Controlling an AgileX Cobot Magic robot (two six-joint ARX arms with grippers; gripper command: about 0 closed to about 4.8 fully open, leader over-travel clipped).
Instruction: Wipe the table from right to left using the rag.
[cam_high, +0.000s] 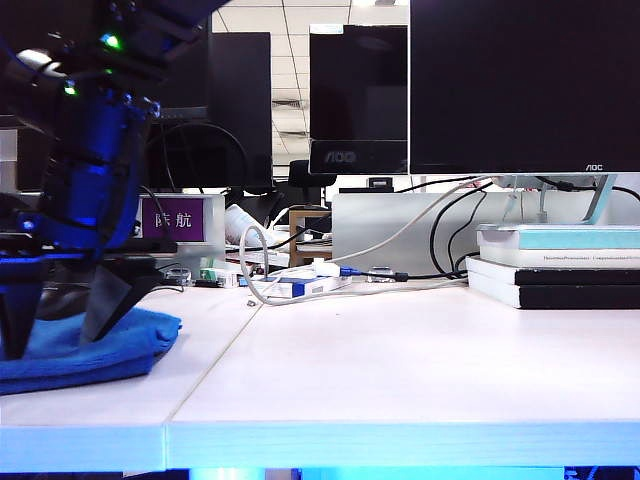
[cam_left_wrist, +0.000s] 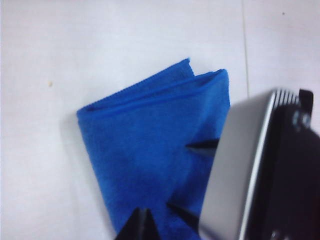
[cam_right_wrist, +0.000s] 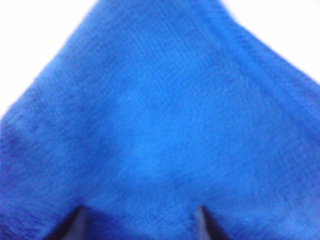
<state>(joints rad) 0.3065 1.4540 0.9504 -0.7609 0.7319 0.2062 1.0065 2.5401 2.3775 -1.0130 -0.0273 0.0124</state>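
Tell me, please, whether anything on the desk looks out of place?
Nothing is spilled or damaged. The rag lies folded askew at the table's left end, the right hand open close over it, the left hand above. White cables sprawl behind.

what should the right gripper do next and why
Probably close the right gripper: its jaws stand open on the rag, which lies at the left end of the table. The left gripper hovers above.

The rag (cam_high: 95, 345) is bright blue on the white desk (cam_high: 400, 380). At 3 o'clock, a pale teal book (cam_high: 570, 237) tops white and black books (cam_high: 560, 285). A purple sign (cam_high: 172, 219) carries white characters.
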